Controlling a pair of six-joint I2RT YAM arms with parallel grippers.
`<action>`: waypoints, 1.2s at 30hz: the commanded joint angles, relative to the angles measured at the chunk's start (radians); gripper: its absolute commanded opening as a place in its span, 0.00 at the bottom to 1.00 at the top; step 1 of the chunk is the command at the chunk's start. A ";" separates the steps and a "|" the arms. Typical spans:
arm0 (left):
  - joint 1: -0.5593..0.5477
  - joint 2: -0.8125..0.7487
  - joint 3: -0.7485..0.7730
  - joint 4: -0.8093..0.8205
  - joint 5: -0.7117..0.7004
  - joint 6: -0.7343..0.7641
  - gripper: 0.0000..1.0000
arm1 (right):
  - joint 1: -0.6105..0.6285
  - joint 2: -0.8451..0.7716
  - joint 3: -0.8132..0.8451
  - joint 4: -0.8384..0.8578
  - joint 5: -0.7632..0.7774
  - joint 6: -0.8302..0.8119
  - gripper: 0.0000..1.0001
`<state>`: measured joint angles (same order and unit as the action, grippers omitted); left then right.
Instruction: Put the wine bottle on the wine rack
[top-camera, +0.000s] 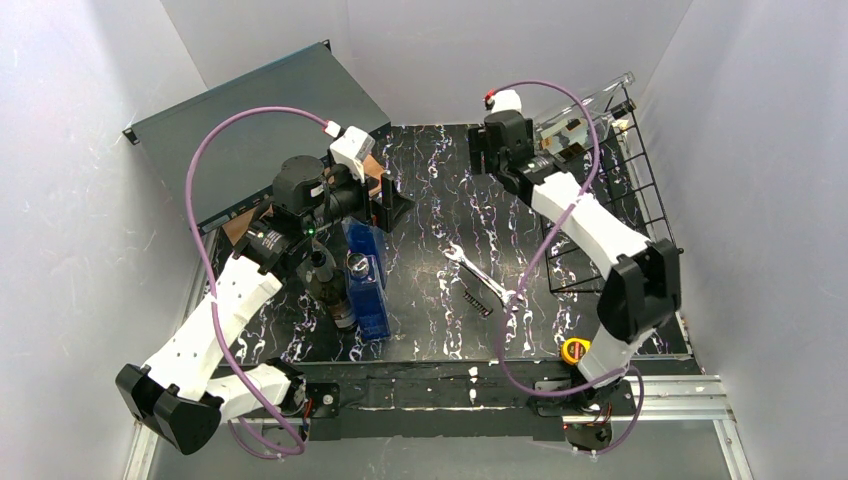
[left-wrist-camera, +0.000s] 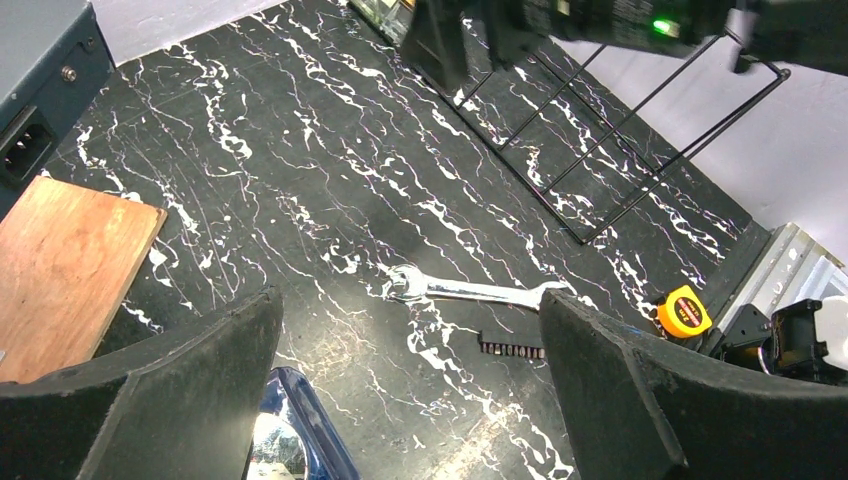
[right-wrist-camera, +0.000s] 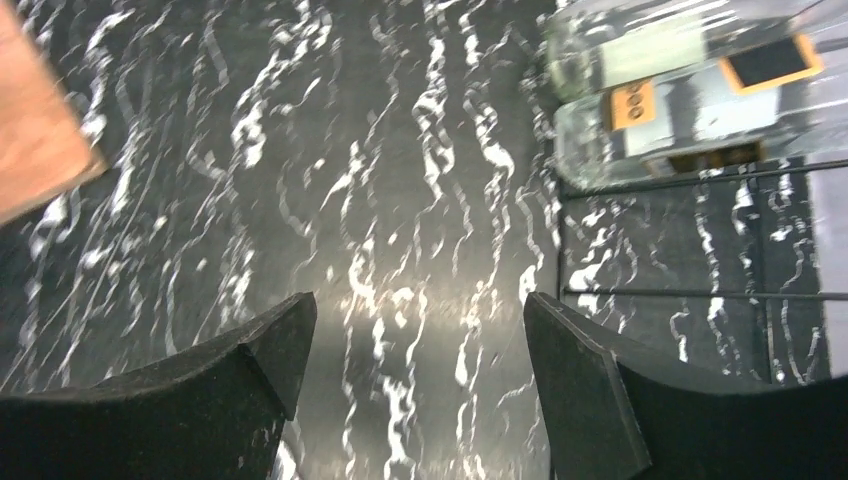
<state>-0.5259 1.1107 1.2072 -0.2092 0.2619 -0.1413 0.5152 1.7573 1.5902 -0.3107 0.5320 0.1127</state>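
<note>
Wine bottle (top-camera: 578, 124) lies flat on wine rack (top-camera: 648, 200) — neck pointing far-right.

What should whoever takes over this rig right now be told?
Left gripper: open, empty, hovering over the table just above the blue bottle.
Right gripper: open, empty, beside the wine rack.
Things: two clear bottles lie at the rack's far end, clear of the fingers. The blue bottle and a dark bottle are on the table by the left gripper.
Done: racking at that end looks finished.
Left: probably back the right arm away; rack the table bottles if they count.
</note>
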 joint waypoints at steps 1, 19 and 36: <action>-0.002 -0.041 0.030 0.007 -0.013 0.013 0.99 | 0.052 -0.162 -0.137 -0.060 -0.171 0.074 0.86; -0.002 -0.116 -0.002 0.012 -0.160 0.103 0.99 | 0.481 -0.574 -0.355 0.036 -0.270 0.263 0.88; -0.002 -0.229 -0.108 0.123 -0.455 0.168 0.99 | 0.856 -0.518 -0.239 0.092 -0.026 0.353 0.92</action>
<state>-0.5259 0.9073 1.1156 -0.1493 -0.0986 -0.0116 1.3190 1.2007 1.2686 -0.2794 0.3782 0.4213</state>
